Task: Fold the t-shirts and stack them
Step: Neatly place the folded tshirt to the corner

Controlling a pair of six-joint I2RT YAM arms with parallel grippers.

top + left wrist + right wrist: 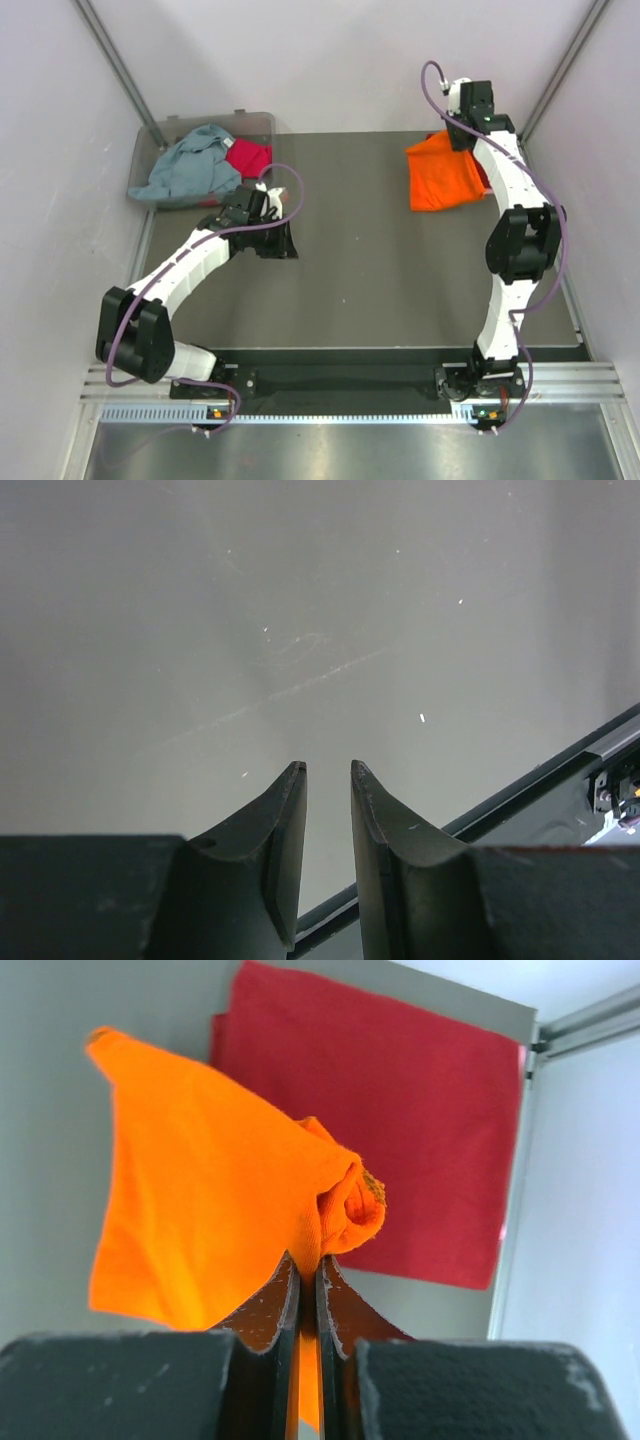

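Observation:
My right gripper (457,138) (308,1268) is shut on a bunched edge of the bright orange t-shirt (440,178) (200,1190) and holds it above the table at the far right. The cloth hangs down and partly covers a flat folded dark red t-shirt (420,1110), which shows as a sliver (484,180) in the top view. My left gripper (284,240) (328,770) is over bare table left of centre, its jaws a little apart and empty. A grey-blue t-shirt (190,165) and a magenta one (248,157) lie crumpled in the bin. A thin edge of the pink t-shirt shows from under the dark red one.
A clear plastic bin (255,118) stands at the far left corner. White walls and metal posts close the table (350,280) on the left, right and back. A black rail (560,770) runs along the near edge.

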